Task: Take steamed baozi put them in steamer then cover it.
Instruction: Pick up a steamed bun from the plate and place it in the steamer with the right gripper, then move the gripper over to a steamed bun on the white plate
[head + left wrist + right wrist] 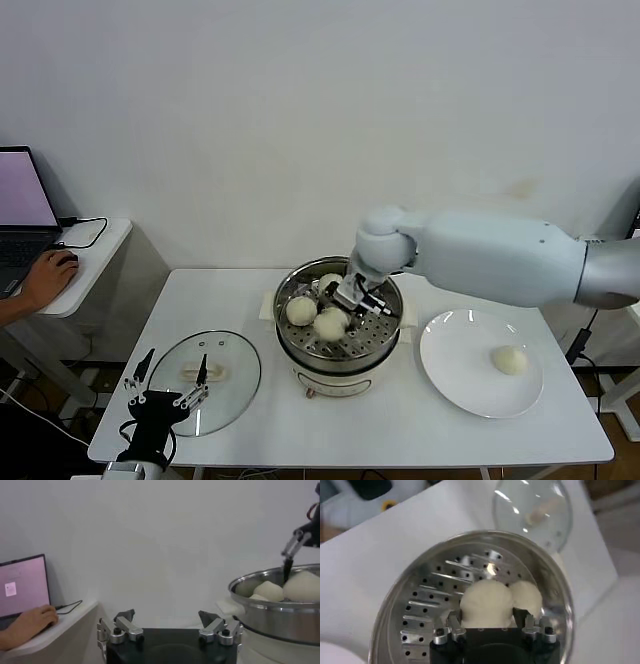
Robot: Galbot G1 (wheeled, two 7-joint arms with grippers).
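Note:
The steamer (300, 352) stands mid-table with three baozi in its basket. My right gripper (350, 297) reaches into it, shut on one baozi (331, 323) that sits on the perforated basket (420, 605). In the right wrist view this baozi (487, 602) fills the gap between the fingers, with another baozi (526, 596) beside it. A fourth baozi (510, 360) lies on the white plate (450, 385). The glass cover (225, 395) lies flat left of the steamer. My left gripper (170, 372) is open and empty at the cover's near-left edge.
A side table at the far left holds a laptop (20, 200) and a person's hand (45, 280) on a mouse. The white wall is close behind the table. The left wrist view shows the steamer's rim (275, 615) and the laptop (22, 585).

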